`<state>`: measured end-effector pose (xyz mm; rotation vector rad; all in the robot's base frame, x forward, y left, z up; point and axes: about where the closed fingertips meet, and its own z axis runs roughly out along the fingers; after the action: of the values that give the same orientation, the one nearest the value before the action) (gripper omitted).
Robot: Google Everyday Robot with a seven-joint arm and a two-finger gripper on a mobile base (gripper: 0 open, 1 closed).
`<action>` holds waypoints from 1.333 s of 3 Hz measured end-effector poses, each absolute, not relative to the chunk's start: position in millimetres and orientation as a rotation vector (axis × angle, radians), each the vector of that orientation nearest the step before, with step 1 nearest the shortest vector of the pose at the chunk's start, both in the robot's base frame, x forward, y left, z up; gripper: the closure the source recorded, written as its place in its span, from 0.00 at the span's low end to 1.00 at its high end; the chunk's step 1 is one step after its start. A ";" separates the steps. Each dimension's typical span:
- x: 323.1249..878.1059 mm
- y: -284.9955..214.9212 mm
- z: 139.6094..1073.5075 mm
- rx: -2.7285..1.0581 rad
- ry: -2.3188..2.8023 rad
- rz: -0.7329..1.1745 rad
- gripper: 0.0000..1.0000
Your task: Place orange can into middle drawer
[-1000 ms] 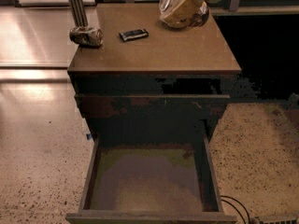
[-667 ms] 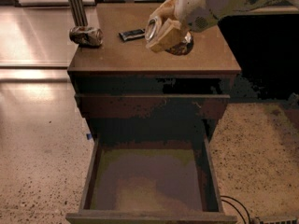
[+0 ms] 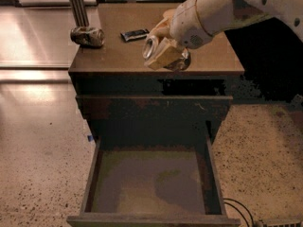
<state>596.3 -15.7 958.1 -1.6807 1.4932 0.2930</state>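
My gripper (image 3: 160, 56) hangs over the front edge of the cabinet top (image 3: 118, 56), reaching in from the upper right. It is shut on the orange can (image 3: 151, 47), which lies tilted with one silver end facing left. A tan finger (image 3: 166, 56) covers much of the can's body. The middle drawer (image 3: 147, 183) stands pulled open below and in front, its olive-brown floor bare. The can is well above the drawer, over the cabinet's front rim.
A dented silvery-grey can (image 3: 88, 36) lies at the top's left edge by a metal post (image 3: 76, 6). A flat dark packet (image 3: 135, 33) lies behind my gripper. A closed reddish-brown drawer front (image 3: 151, 109) sits above the open drawer. A cable (image 3: 239, 209) lies on the floor at right.
My arm has swung from the cabinet's back right toward its front edge, down and to the left, carrying the can. The drawer and the other objects have not moved.
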 end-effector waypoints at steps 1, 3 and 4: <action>581.5 -15.2 941.3 -1.669 1.497 0.311 1.00; 493.2 -0.7 868.6 -1.701 1.493 0.446 1.00; 458.1 7.5 829.0 -1.751 1.508 0.536 1.00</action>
<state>458.1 7.5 829.0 -1.7514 1.5084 0.5361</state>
